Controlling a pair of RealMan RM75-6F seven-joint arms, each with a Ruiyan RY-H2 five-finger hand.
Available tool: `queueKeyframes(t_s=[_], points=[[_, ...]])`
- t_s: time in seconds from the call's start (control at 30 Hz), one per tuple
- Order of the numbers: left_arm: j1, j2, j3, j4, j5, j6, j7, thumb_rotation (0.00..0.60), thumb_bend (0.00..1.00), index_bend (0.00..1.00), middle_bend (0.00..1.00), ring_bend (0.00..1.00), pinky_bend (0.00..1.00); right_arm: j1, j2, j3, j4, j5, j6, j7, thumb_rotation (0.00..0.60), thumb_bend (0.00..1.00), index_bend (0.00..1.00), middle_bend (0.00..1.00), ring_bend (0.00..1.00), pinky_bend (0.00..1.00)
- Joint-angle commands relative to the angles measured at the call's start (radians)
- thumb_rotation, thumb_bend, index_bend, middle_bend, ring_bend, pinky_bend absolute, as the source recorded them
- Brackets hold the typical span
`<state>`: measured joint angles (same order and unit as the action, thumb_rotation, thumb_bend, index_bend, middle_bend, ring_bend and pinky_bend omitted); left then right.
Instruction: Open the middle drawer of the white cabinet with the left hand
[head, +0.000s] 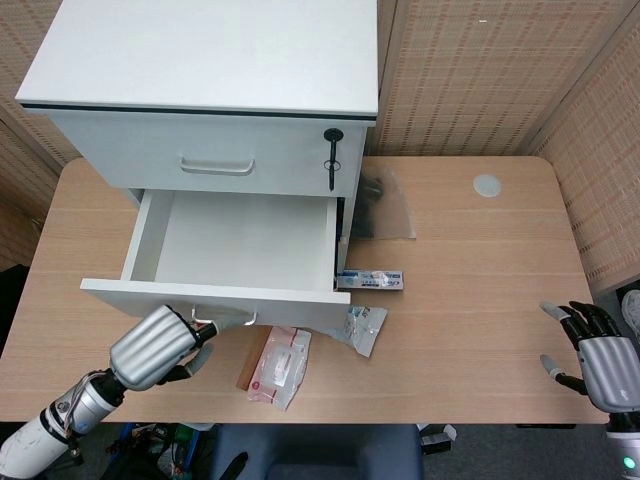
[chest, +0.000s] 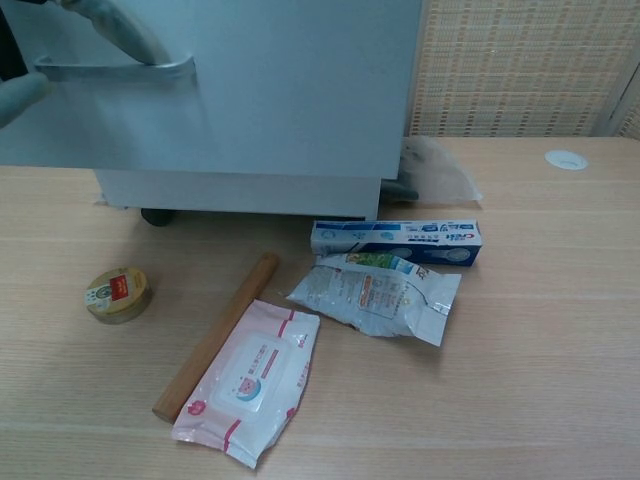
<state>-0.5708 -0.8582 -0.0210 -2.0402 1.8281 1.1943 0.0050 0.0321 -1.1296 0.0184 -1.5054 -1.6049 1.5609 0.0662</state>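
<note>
The white cabinet (head: 210, 70) stands at the table's back left. Its middle drawer (head: 240, 240) is pulled far out toward me and its inside is bare. My left hand (head: 155, 345) grips the drawer's metal handle (head: 225, 320) from above at the drawer front; in the chest view its fingers (chest: 120, 30) hook over the handle (chest: 115, 70). The top drawer (head: 215, 160) is closed, with a key (head: 331, 160) in its lock. My right hand (head: 600, 360) hovers open at the table's front right corner, holding nothing.
On the table in front of the cabinet lie a wooden rolling pin (chest: 215, 335), a pink wipes pack (chest: 250, 380), a snack bag (chest: 380, 295), a toothpaste box (chest: 395, 240) and a small round tin (chest: 118, 293). A clear bag (head: 385, 205) lies beside the cabinet.
</note>
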Motion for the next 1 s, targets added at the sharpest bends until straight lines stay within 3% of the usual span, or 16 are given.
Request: queueKeyframes(t_s=[0.03, 0.4, 0.57, 0.63, 0.77, 0.87, 1.0], points=[[0.012, 0.001, 0.002, -0.003, 0.018, 0.023, 0.000, 0.600, 0.61, 0.20, 0.95, 0.97, 1.00, -0.001, 0.000, 0.000, 0.001, -0.001, 0.002, 0.001, 0.600, 0.20, 0.20, 0.26, 0.16, 0.15], [0.073, 0.014, 0.018, 0.013, 0.080, 0.121, -0.001, 0.600, 0.61, 0.20, 0.84, 0.82, 1.00, 0.005, -0.002, 0.002, 0.001, -0.008, 0.000, 0.004, 0.600, 0.20, 0.20, 0.26, 0.16, 0.15], [0.126, 0.009, 0.032, 0.037, 0.077, 0.174, 0.031, 0.600, 0.59, 0.26, 0.79, 0.74, 0.99, 0.006, -0.001, 0.003, 0.002, -0.008, 0.001, 0.007, 0.600, 0.20, 0.20, 0.26, 0.16, 0.15], [0.149, 0.005, 0.036, 0.046, 0.057, 0.190, 0.043, 0.600, 0.56, 0.28, 0.77, 0.72, 0.94, 0.007, 0.000, 0.003, 0.003, -0.007, 0.000, 0.008, 0.600, 0.20, 0.20, 0.26, 0.16, 0.15], [0.195, 0.002, 0.046, 0.062, -0.006, 0.218, 0.033, 0.600, 0.53, 0.32, 0.73, 0.67, 0.68, 0.007, 0.002, 0.004, 0.003, -0.008, 0.002, 0.010, 0.600, 0.20, 0.20, 0.26, 0.16, 0.15], [0.257, -0.012, 0.053, 0.092, -0.070, 0.270, 0.057, 0.600, 0.50, 0.34, 0.71, 0.65, 0.61, 0.006, 0.006, 0.006, 0.003, -0.006, 0.004, 0.012, 0.600, 0.19, 0.20, 0.26, 0.16, 0.15], [0.328, -0.030, 0.060, 0.122, -0.139, 0.323, 0.099, 0.600, 0.47, 0.36, 0.71, 0.63, 0.59, 0.009, 0.010, 0.007, 0.001, -0.004, -0.002, 0.012, 0.600, 0.18, 0.20, 0.26, 0.16, 0.15]])
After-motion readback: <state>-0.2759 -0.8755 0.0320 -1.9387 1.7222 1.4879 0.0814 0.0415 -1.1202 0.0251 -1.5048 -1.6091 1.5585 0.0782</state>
